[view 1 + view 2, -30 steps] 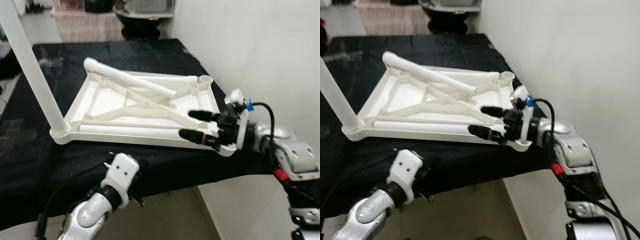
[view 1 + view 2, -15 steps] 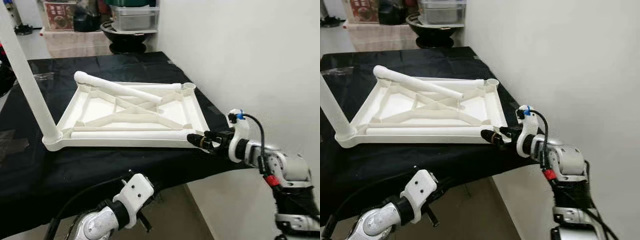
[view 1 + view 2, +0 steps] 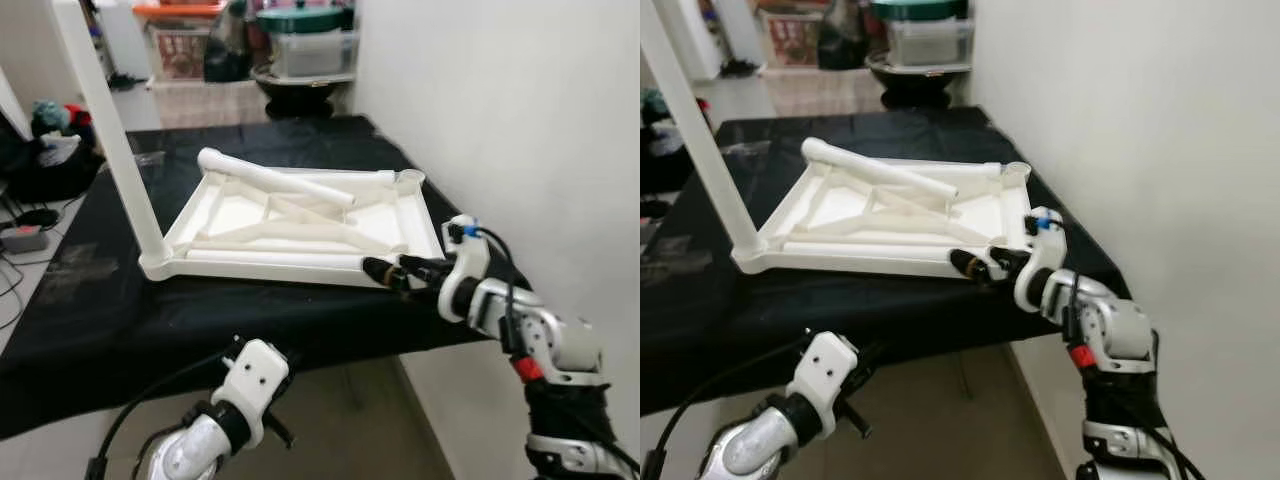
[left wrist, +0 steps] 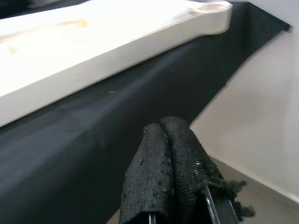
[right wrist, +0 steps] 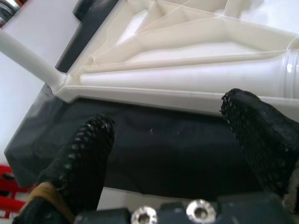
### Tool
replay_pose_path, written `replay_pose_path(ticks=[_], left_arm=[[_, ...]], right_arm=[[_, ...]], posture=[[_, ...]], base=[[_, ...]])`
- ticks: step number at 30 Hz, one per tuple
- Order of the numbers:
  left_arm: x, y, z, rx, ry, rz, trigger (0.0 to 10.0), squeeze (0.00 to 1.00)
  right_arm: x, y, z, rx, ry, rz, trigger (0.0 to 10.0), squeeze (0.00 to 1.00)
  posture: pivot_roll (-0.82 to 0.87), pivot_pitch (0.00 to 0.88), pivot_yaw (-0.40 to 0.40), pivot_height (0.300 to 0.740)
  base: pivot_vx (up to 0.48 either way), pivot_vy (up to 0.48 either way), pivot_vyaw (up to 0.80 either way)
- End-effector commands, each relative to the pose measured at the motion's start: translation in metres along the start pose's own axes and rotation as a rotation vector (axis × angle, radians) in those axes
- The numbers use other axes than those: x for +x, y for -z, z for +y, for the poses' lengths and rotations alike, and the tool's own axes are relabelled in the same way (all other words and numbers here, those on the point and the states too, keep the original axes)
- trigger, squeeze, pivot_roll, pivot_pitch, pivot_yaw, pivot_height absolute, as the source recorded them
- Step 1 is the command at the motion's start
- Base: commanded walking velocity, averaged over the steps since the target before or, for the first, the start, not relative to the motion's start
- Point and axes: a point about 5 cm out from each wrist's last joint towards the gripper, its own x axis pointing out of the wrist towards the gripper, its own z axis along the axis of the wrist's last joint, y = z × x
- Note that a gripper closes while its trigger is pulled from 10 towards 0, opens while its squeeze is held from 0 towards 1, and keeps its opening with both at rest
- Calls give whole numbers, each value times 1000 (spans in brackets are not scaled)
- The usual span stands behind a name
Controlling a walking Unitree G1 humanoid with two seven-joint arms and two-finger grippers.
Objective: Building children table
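Right gripper [image 3: 392, 271] has drawn back off the tabletop [image 3: 300, 225] corner, fingers spread, empty. Left gripper [image 4: 170, 154] hangs low, fingers pressed together; leg [image 3: 105, 130] top cut off.

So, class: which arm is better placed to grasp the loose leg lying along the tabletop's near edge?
Right. Its open end effector sits beside the loose leg on the tabletop; the left end effector, shut, hangs below the table edge.

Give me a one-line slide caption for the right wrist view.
Open right gripper facing the near edge of the upturned white tabletop, a loose leg lying inside it.
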Motion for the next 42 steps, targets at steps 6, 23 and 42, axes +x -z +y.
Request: replay_pose_path(ticks=[6,23,42], left_arm=[[-1,3,4,-15,-39,12,10000,0],[4,-13,22,-114,-140,-68,10000,0],[7,-16,20,-122,-141,-72,10000,0]], right_arm=[[0,1,6,-8,26,-43,10000,0],[-1,-3,41,-22,-135,-188,10000,0],[-5,14,50,-227,-185,-96,10000,0]], posture=[[-96,84,-64,740],[-103,82,-64,740],[-101,78,-64,740]], base=[[0,0,0],[119,0,-140],[274,0,309]])
